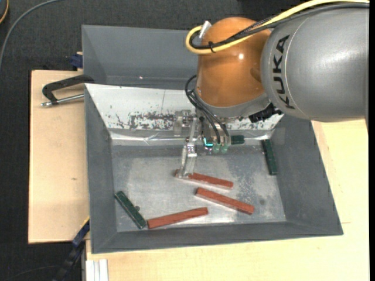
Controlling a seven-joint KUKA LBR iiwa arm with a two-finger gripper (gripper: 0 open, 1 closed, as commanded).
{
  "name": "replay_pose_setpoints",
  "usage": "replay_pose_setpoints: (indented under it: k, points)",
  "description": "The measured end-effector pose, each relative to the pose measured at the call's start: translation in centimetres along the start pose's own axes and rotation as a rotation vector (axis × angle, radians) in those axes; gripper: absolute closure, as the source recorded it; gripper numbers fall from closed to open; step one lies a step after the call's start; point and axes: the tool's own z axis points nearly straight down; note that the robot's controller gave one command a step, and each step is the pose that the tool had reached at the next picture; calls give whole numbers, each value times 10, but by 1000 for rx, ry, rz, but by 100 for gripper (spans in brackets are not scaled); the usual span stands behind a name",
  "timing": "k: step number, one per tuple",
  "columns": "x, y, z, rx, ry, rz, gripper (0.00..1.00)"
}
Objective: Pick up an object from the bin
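Camera view, from above: the orange-capped arm (258, 69) is leaning in from the frame's right over the grey bin (99, 174). Its pincer (186, 164) is hanging just beside the left end of a red bar (211, 181) at mid-frame; whether released or clenched, I cannot tell. Likely the approach step; next, closing squarely around that bar.

Flat red-brown stick (212, 181), central, aslant

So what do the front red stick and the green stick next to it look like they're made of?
The red stick looks like painted wood or matte plastic: even reddish-brown, no shine. The green stick seems the same sort, dark and dull. Neither is certain from here.
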Motion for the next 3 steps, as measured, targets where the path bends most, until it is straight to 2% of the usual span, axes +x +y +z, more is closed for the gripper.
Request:
replay_pose_setpoints:
  k: [1, 2, 3]
  points:
    - [20, -49, 149, 1, 1, 30, 0]
    - [-24, -78, 143, -1, -18, 75, 0]
    - [-22, -76, 144, -2, -14, 73, 100]
